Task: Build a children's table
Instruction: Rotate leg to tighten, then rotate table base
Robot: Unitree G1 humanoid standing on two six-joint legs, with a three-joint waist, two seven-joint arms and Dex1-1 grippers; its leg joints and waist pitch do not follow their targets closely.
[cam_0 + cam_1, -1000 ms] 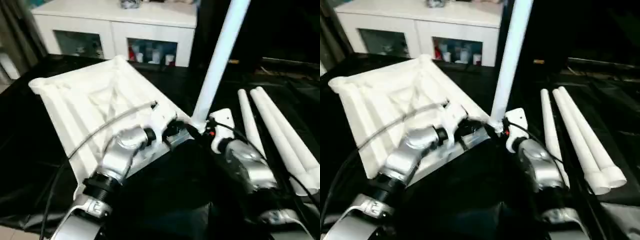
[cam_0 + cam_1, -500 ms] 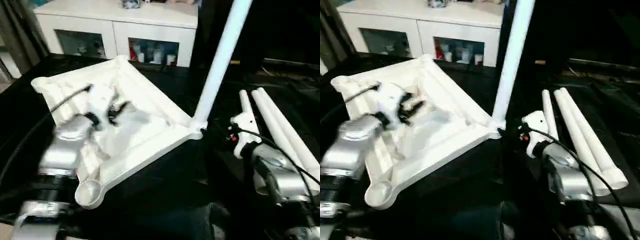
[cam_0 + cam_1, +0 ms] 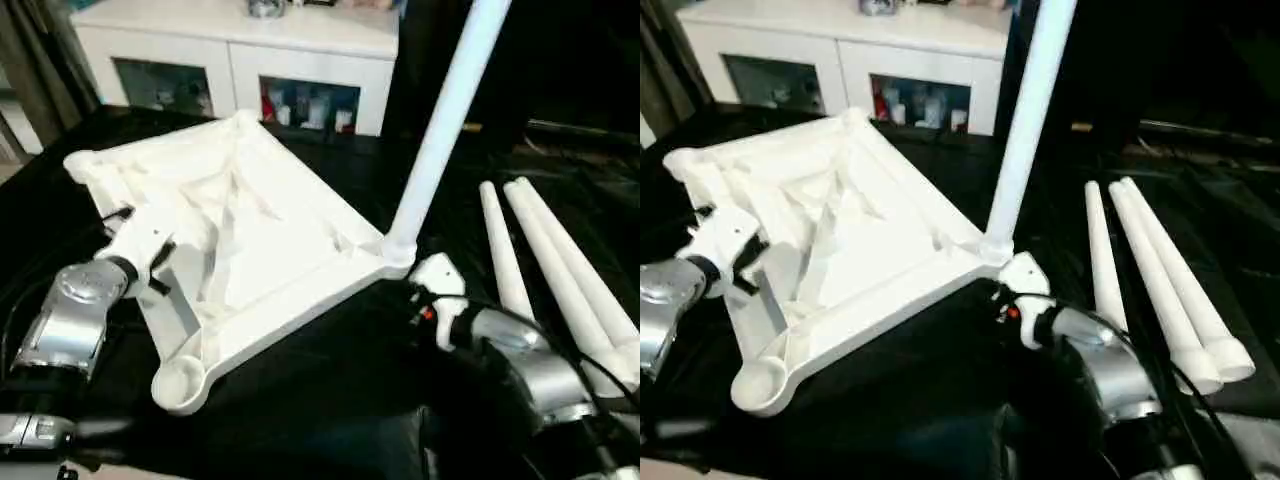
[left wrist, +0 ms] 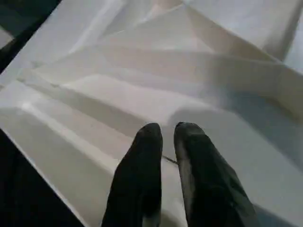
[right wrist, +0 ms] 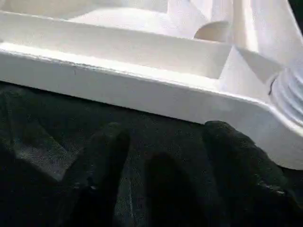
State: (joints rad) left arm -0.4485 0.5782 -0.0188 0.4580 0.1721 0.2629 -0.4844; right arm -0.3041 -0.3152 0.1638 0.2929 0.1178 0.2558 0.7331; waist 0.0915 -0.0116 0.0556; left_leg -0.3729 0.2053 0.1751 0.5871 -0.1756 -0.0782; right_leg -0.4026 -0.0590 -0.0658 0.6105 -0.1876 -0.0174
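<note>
Upturned tabletop (image 3: pixel 250 240) on the black-covered work surface (image 3: pixel 330 400), one leg (image 3: pixel 445 120) standing in its right corner socket.

The left gripper (image 4: pixel 168 135) hovers over the ribbed underside near the tabletop's left edge, fingers (image 4: pixel 142 165) nearly together with only a narrow gap, holding nothing. The right gripper (image 5: pixel 165 137) sits just before the rim near the standing leg, fingers (image 5: pixel 106 156) spread apart and empty. Three loose legs (image 3: pixel 560 270) lie side by side at far right.

Silver forearms (image 3: pixel 75 310), white wrist housings, black cables; right wrist (image 3: pixel 440 300) has red mark; 2 black fingers (image 4: pixel 142 179).
</note>
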